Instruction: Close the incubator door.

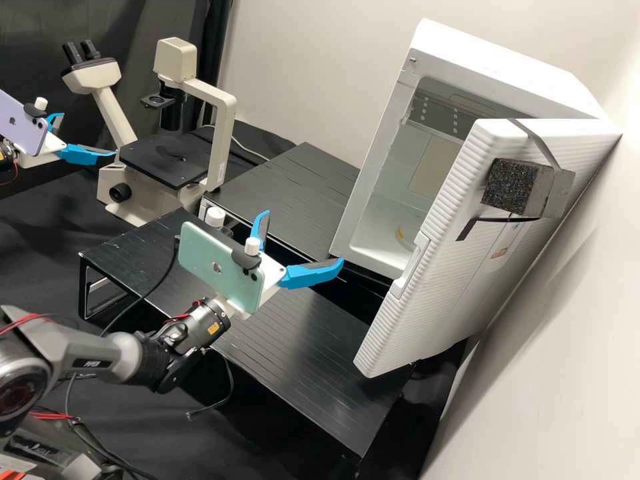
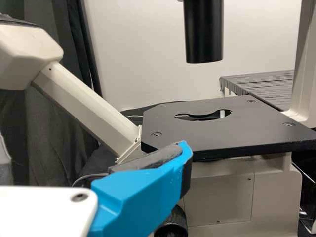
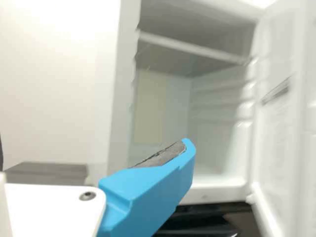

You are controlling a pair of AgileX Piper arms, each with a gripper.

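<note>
We note the white incubator door (image 1: 427,313) standing open on the incubator (image 1: 500,53), its ribbed outer face bearing a foam block (image 1: 512,187). The right gripper (image 1: 304,237) points toward the open cabinet, fingers spread, apart from the door. The left gripper (image 1: 89,135), also spread, faces the microscope (image 1: 223,143). The right wrist view gives us an inner shelf (image 3: 192,48); the high view, the door's handle (image 1: 410,267).
</note>
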